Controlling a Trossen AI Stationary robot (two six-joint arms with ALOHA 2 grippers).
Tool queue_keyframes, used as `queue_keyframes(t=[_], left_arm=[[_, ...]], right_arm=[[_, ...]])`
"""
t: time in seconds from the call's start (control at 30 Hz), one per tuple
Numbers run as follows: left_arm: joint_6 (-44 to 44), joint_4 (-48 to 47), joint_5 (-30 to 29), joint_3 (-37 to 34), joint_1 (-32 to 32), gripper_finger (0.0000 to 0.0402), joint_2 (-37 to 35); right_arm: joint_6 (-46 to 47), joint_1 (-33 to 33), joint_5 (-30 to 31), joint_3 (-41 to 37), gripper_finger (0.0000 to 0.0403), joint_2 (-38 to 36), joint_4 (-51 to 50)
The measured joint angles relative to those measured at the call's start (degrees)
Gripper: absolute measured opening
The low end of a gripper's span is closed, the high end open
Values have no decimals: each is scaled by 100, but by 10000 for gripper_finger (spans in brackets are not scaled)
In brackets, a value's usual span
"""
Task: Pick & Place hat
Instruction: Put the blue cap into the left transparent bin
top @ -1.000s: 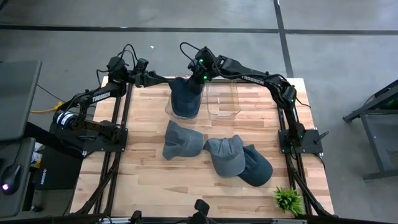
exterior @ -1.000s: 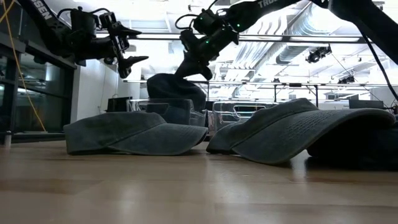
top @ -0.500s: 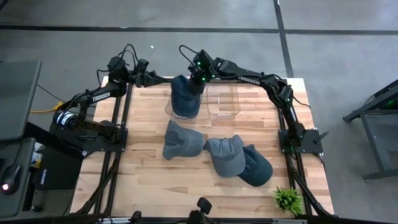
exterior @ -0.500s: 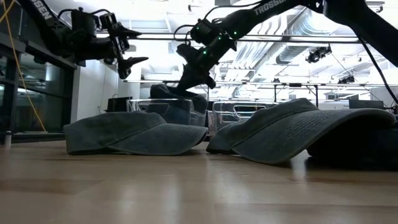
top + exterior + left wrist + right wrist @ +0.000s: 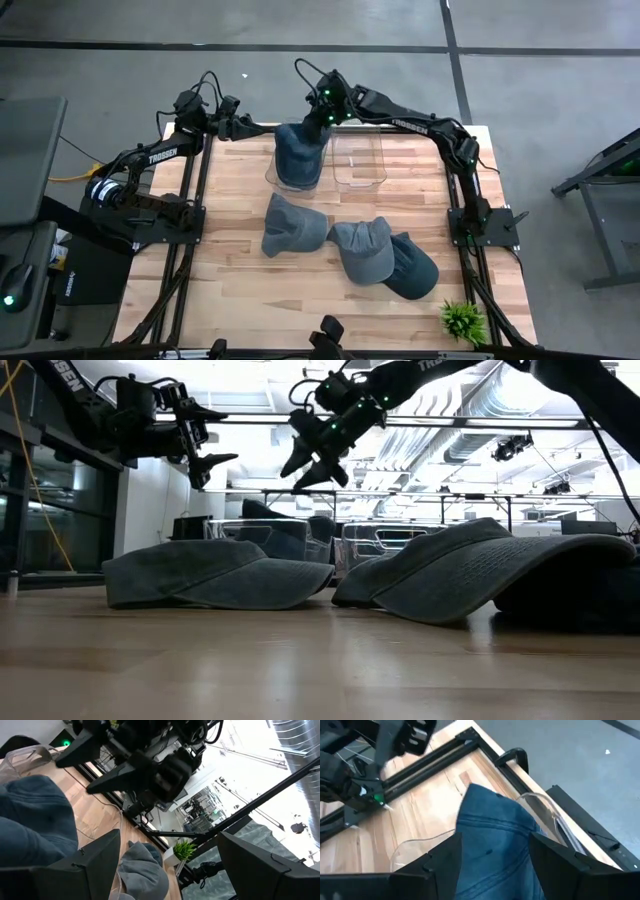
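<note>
A blue-grey hat (image 5: 298, 155) (image 5: 490, 840) lies in the left clear bin (image 5: 272, 176), bulging above its rim. My right gripper (image 5: 320, 115) (image 5: 309, 463) hangs open just above it, and its fingers touch nothing. My left gripper (image 5: 247, 128) (image 5: 207, 458) hovers open to the left of the bin, above the table's far edge. Three more hats lie on the table: one in the middle (image 5: 290, 225), two overlapping toward the right (image 5: 365, 250) (image 5: 412, 267).
A second clear bin (image 5: 360, 160) stands right of the first, with nothing showing in it. A small green plant (image 5: 462, 320) sits at the near right corner. Bare wood shows along the table's near edge and at its left.
My right gripper has opened, let go of the hat and risen above it. The hat, which hung from the fingers over the left bin, has dropped and settled lower into the bin.
</note>
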Motion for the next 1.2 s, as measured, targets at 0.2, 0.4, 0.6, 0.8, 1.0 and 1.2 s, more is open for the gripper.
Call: queue_keyframes(t=[0.2,0.4,0.6,0.8,1.0,1.2], left_arm=[[58,-45,31,0,0,308,0],[72,-45,124,0,0,308,0],[57,-45,239,0,-1,308,0],[57,-42,261,0,-14,308,-2],[35,-40,338,0,-14,308,-157],[-87,-45,337,0,-14,308,-566]], right_arm=[[-128,22,-118,4,212,-229,-123],[-225,55,-204,4,210,-611,-504],[-543,178,-219,6,210,-1135,-985],[-673,468,69,6,210,-1607,-1533],[-697,841,587,6,210,-1969,-1995],[-515,1272,1015,6,210,-2174,-2441]])
